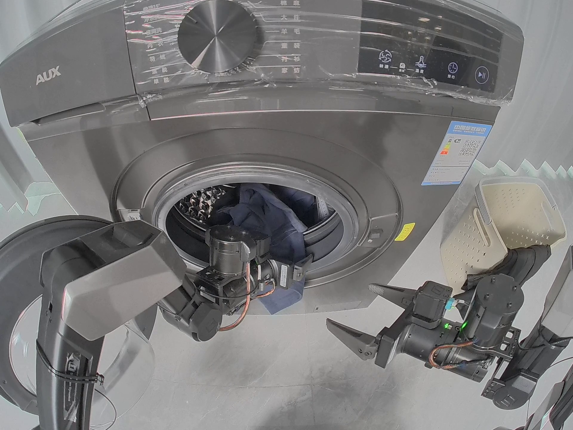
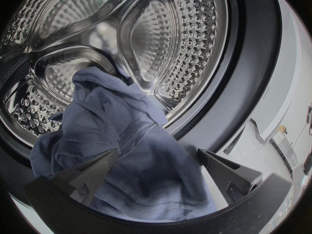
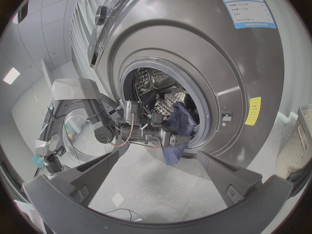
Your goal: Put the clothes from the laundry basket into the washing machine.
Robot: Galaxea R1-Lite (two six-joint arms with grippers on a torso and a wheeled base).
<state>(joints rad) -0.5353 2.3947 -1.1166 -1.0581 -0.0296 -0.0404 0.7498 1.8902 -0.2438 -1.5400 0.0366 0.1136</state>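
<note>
The washing machine (image 1: 334,144) stands with its round door swung open. A blue garment (image 1: 268,216) lies in the drum mouth and spills over the lower rim, one corner hanging down the front. My left gripper (image 1: 298,270) is at that rim. In the left wrist view its fingers (image 2: 104,163) are spread wide on either side of the blue garment (image 2: 130,137), not closed on it. My right gripper (image 1: 351,307) hangs open and empty low in front of the machine. The cream laundry basket (image 1: 477,234) leans at the right, a dark garment (image 1: 528,258) spilling from it.
The open door (image 1: 18,264) stands at the left beside my left arm. Bare grey floor (image 1: 286,359) lies in front of the machine, and the perforated steel drum (image 2: 191,43) is roomy behind the garment.
</note>
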